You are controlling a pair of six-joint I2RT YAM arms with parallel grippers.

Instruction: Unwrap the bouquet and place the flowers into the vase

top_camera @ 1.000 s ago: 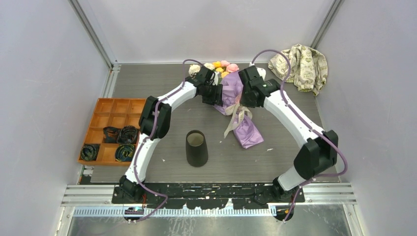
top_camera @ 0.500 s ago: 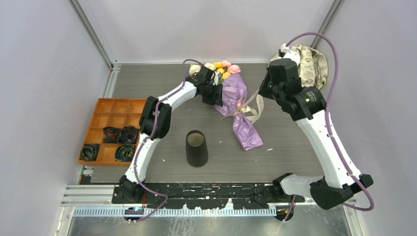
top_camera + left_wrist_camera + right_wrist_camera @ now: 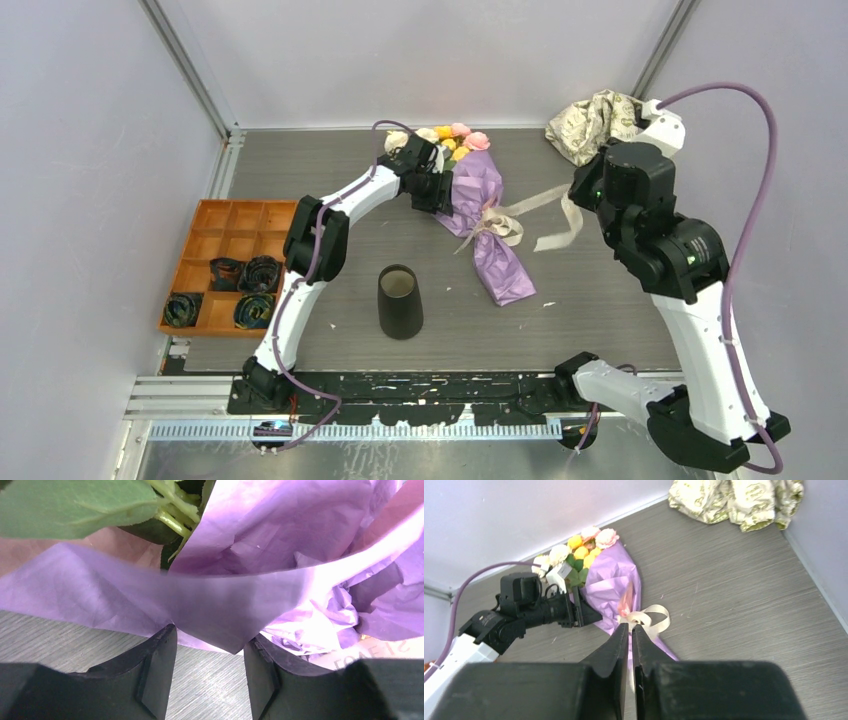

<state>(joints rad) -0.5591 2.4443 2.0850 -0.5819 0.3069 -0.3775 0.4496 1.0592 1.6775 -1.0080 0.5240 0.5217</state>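
The bouquet [image 3: 480, 215] lies at mid-table in purple paper, its flowers [image 3: 450, 138] pointing to the back wall. My left gripper [image 3: 437, 195] stands open against its left side, and a corner of the paper [image 3: 225, 605] hangs between the fingertips of the left gripper [image 3: 209, 636]. My right gripper [image 3: 583, 190] is up at the right, shut on the beige ribbon [image 3: 530, 200], which runs from the knot to its jaws. In the right wrist view the right gripper [image 3: 630, 626] shows only a thin slit, with the ribbon's loop [image 3: 651, 616] beyond. The black vase [image 3: 400, 302] stands upright near the front.
A beige patterned cloth [image 3: 595, 118] lies crumpled in the back right corner. An orange compartment tray [image 3: 225, 235] with black coiled rolls sits at the left edge. Walls close in the table at the back and both sides.
My right arm has swung from the bouquet out to the right and up, drawing the ribbon out of its bow into a long strand. The left arm and bouquet stayed put.
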